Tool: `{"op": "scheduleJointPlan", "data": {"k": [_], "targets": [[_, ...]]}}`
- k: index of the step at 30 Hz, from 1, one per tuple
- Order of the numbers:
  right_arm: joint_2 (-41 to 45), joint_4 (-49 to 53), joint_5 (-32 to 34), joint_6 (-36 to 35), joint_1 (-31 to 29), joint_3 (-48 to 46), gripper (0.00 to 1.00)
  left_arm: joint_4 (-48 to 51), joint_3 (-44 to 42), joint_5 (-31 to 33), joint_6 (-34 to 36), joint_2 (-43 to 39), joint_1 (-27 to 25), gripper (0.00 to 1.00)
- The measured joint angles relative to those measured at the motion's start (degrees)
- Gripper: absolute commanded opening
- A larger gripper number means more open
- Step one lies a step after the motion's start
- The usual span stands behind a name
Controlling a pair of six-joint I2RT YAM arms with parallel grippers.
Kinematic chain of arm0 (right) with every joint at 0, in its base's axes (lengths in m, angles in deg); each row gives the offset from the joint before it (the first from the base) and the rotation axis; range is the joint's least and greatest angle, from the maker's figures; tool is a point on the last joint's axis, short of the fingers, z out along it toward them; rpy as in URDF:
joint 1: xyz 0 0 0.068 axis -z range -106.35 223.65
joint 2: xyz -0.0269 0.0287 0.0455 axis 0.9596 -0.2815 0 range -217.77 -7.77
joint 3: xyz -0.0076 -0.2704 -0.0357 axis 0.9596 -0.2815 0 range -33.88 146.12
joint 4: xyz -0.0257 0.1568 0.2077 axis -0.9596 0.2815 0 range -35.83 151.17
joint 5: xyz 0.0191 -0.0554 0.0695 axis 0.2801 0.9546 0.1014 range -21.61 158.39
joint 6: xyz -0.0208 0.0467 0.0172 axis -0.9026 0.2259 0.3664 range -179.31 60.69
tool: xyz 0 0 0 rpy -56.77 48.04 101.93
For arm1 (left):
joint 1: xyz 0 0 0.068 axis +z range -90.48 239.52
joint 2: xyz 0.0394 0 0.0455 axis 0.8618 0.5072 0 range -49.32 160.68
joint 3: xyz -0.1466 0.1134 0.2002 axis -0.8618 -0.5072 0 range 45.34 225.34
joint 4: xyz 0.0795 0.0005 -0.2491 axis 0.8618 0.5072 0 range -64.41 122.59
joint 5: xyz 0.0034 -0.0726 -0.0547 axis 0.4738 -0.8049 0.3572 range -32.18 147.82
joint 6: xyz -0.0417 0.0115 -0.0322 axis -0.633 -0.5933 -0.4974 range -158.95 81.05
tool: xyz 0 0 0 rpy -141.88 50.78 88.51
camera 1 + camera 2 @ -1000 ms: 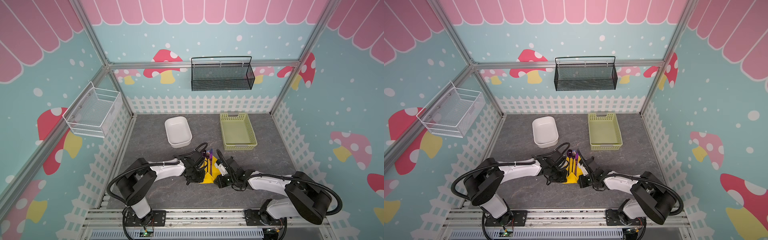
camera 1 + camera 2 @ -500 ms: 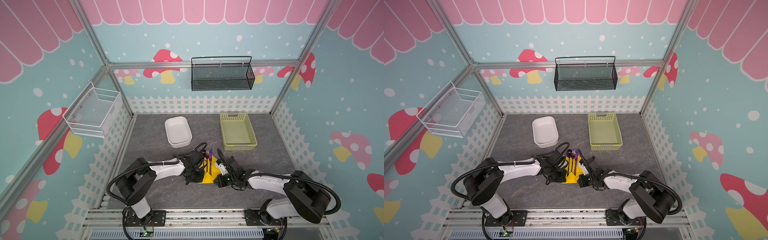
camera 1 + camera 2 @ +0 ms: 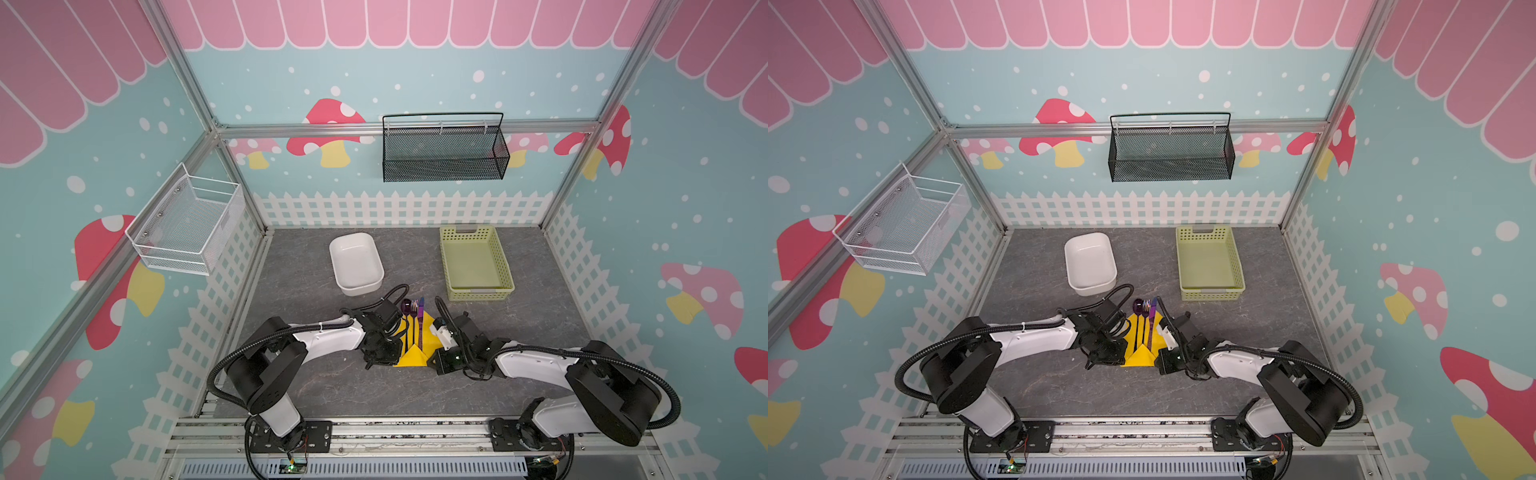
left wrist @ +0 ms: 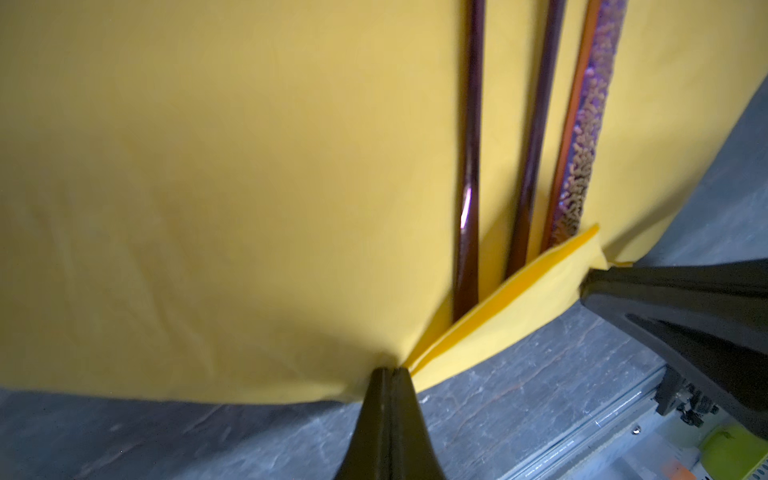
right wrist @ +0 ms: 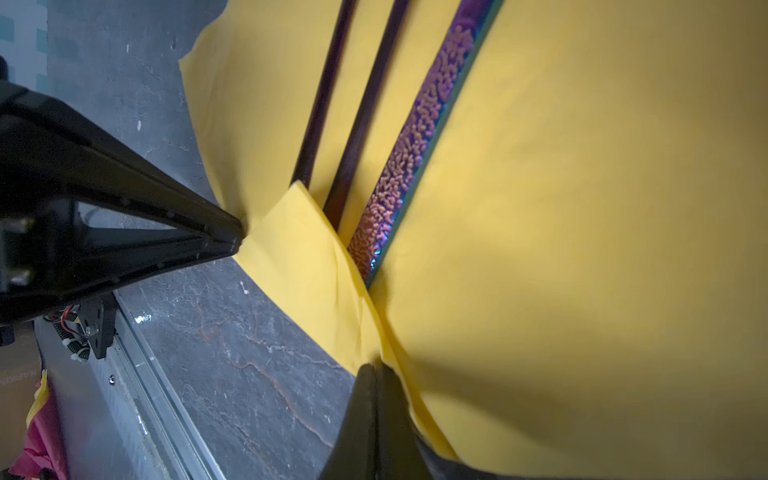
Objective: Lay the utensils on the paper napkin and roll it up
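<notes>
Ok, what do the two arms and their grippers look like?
The left arm and right arm have white shells, black joints and bases, with black corrugated hoses running alongside. The left gripper and right gripper are black, tapering to narrow wedge tips.

Both arms reach low toward each other, left fingers [image 4: 374, 424] and right fingers [image 5: 358, 424] pinching the paper napkin [image 4: 208, 166].
</notes>
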Motion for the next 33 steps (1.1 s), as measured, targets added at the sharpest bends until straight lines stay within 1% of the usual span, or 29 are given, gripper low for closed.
{"op": "scheduleJointPlan", "data": {"k": [9, 12, 15, 17, 20, 26, 33], "targets": [[-0.09, -0.09, -0.52, 0.0, 0.24, 0.0, 0.04, 5.07, -0.42, 2.36, 1.46, -2.86, 2.12, 0.0], [-0.09, -0.09, -0.57, -0.02, 0.26, 0.0, 0.05, 6.1, 1.57, 1.73, 1.9, -3.93, 1.62, 0.0], [-0.11, -0.09, -0.61, 0.0, 0.26, 0.0, 0.05, 5.62, 5.14, -0.24, 2.16, -3.76, 0.13, 0.0], [-0.15, -0.09, -0.7, -0.02, 0.35, 0.02, 0.05, 4.7, 7.21, -1.79, 2.32, -2.95, -1.25, 0.0], [-0.15, -0.09, -0.76, -0.02, 0.37, 0.02, 0.05, 3.37, 8.15, -3.1, 2.34, -0.52, -2.54, 0.0], [-0.15, -0.09, -0.87, 0.0, 0.46, 0.02, 0.05, 3.45, 6.8, -3.08, 2.34, 4.52, -2.62, 0.0], [-0.2, -0.07, -0.92, 0.02, 0.5, 0.02, 0.05, 2.78, 5.68, -3.19, 2.29, 4.9, -2.54, 0.0]]}}
